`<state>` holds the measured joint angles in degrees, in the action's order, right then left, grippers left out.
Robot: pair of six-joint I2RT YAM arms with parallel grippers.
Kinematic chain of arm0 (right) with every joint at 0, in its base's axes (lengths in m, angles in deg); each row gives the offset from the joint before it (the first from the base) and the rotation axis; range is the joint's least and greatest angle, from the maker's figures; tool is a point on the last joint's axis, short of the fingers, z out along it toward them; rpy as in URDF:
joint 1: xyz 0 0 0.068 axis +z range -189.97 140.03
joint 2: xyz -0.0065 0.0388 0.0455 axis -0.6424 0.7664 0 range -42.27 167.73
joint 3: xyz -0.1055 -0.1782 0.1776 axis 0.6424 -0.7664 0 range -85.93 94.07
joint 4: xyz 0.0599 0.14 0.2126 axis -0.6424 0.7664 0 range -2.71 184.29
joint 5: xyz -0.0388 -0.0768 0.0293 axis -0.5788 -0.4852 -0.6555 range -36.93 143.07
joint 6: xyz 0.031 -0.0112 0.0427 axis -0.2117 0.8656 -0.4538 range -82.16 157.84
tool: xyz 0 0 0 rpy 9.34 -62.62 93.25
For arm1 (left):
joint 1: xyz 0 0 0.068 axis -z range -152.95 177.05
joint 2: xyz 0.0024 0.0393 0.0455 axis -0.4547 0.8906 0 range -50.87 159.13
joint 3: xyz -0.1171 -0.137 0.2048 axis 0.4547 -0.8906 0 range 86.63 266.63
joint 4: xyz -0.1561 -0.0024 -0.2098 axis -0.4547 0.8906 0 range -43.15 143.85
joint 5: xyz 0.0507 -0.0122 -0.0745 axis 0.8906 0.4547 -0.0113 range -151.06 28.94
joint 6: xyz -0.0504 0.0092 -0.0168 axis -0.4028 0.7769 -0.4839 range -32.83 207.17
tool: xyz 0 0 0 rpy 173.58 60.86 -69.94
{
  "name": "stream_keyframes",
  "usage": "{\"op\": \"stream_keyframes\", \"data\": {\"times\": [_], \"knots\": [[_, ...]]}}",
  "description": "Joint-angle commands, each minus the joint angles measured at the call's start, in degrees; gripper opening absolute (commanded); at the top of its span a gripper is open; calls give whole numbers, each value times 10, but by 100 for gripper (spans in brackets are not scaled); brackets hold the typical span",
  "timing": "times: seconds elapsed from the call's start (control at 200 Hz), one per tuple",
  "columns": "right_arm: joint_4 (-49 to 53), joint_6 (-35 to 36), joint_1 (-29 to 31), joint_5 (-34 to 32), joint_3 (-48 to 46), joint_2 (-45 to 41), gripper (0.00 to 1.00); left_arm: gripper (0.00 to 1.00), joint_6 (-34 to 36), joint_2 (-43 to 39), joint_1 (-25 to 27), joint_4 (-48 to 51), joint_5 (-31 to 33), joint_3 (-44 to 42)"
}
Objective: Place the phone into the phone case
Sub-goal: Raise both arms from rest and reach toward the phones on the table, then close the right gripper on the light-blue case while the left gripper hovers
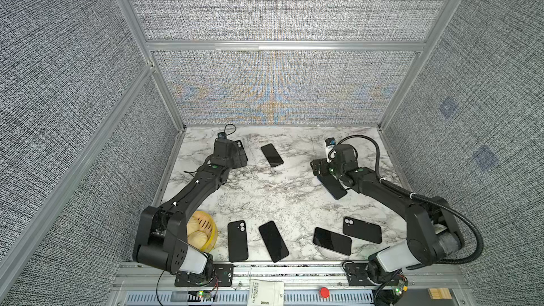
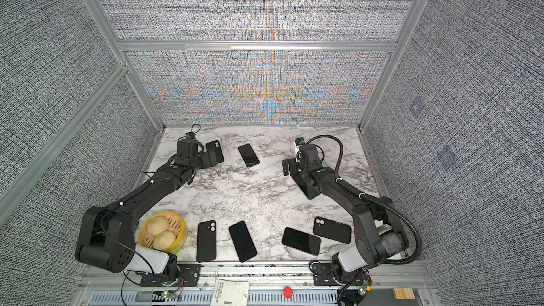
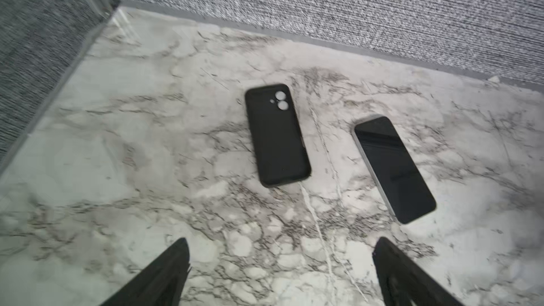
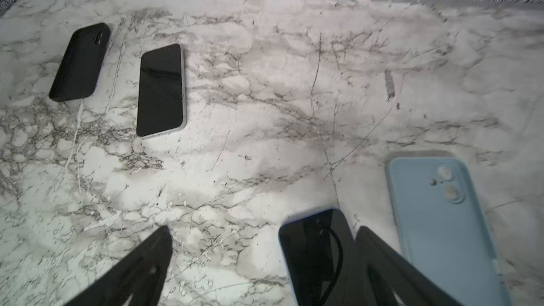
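The left gripper [image 3: 279, 245] is hanging over the bench [image 3: 147, 142], spread wide and holding nothing. A black phone case [image 3: 276, 135] is lying flat near it, with a phone [image 3: 394, 169] just beside, not touching. The right gripper [image 4: 265, 234] is spread wide too, hanging over another phone [image 4: 315, 248] beside a blue case [image 4: 444, 225].

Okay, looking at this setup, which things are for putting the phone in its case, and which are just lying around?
For the job:
far black case
far phone
blue case
phone beside it
front cases
front phones

Just lying about:
bun basket
white pouch on the front rail
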<state>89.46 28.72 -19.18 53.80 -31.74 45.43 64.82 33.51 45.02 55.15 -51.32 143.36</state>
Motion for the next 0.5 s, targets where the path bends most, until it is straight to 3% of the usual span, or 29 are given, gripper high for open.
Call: {"op": "stream_keyframes", "data": {"times": [0.0,0.145,0.495], "knots": [[81,-19,3,28,23,19,99,98,-46,14,17,13,-48,10],[172,3,6,36,78,50,99,97,-65,41,34,20,-102,25],[211,25,13,32,92,76,99,90,-80,135,44,64,-230,69]]}}
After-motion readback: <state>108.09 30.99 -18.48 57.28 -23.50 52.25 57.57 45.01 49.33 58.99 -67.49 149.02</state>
